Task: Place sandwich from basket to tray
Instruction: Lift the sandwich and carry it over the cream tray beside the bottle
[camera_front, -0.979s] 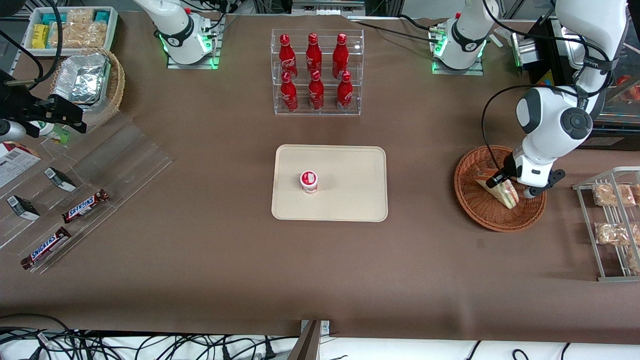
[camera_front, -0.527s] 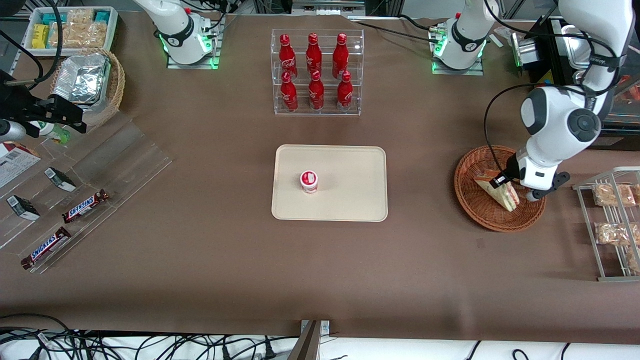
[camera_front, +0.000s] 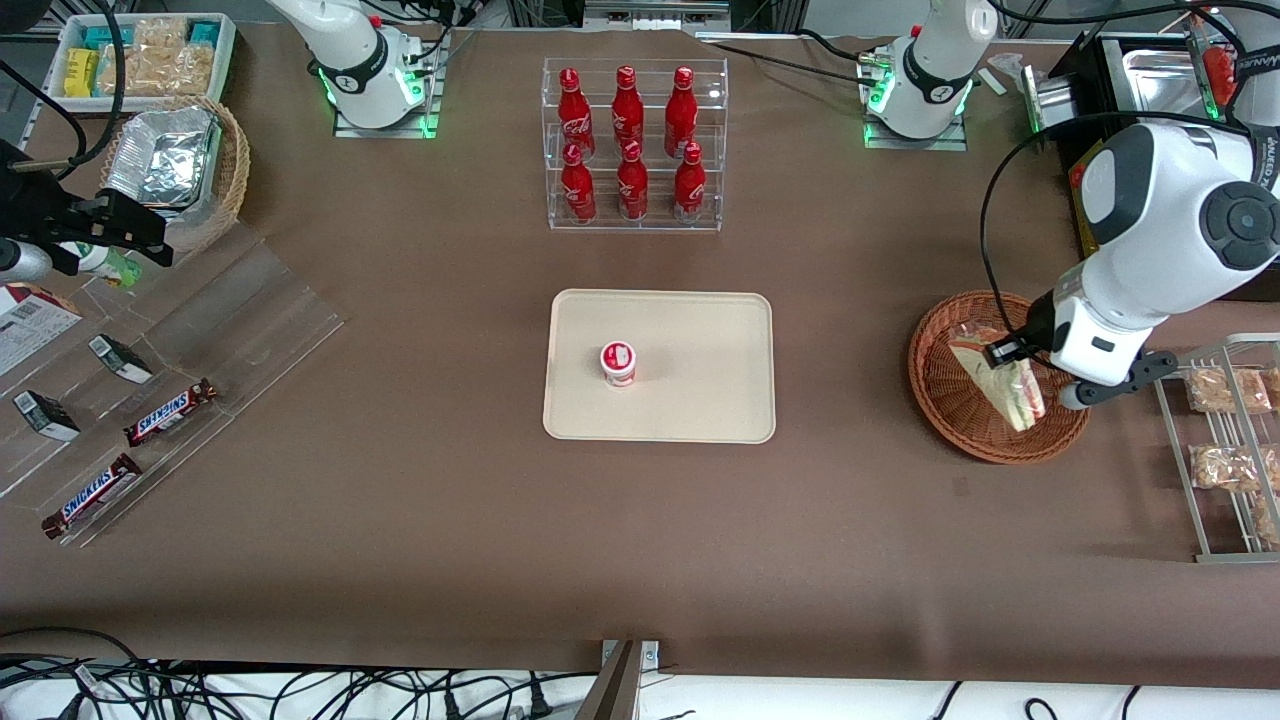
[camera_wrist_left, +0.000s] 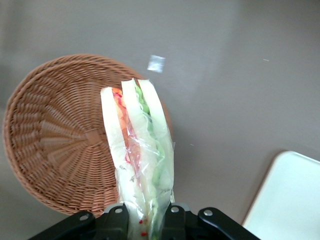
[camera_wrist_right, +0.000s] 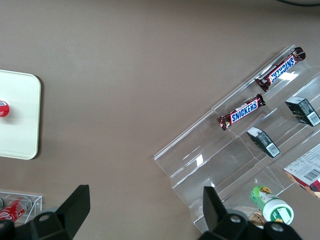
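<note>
My left gripper (camera_front: 1030, 378) is shut on the sandwich (camera_front: 1003, 385), a clear-wrapped wedge of pale bread with green and red filling, and holds it lifted above the round reddish-brown wicker basket (camera_front: 950, 400). In the left wrist view the sandwich (camera_wrist_left: 140, 150) stands pinched between the two black fingers (camera_wrist_left: 116, 220) of the gripper (camera_wrist_left: 146, 220), with the basket (camera_wrist_left: 55, 145) below it. The cream-beige tray (camera_front: 700, 330) lies at the table's middle, toward the parked arm from the basket, and one corner of the tray (camera_wrist_left: 292, 200) shows in the left wrist view.
A small red-and-white cup (camera_front: 618, 362) stands on the tray. A clear rack of red bottles (camera_front: 632, 145) is farther from the camera than the tray. A wire rack with bagged snacks (camera_front: 1225, 440) stands beside the basket at the working arm's end.
The gripper has risen with the sandwich, lifting it off the basket floor; the arm's wrist has swung up and toward the working arm's end. The basket and tray have stayed put.
</note>
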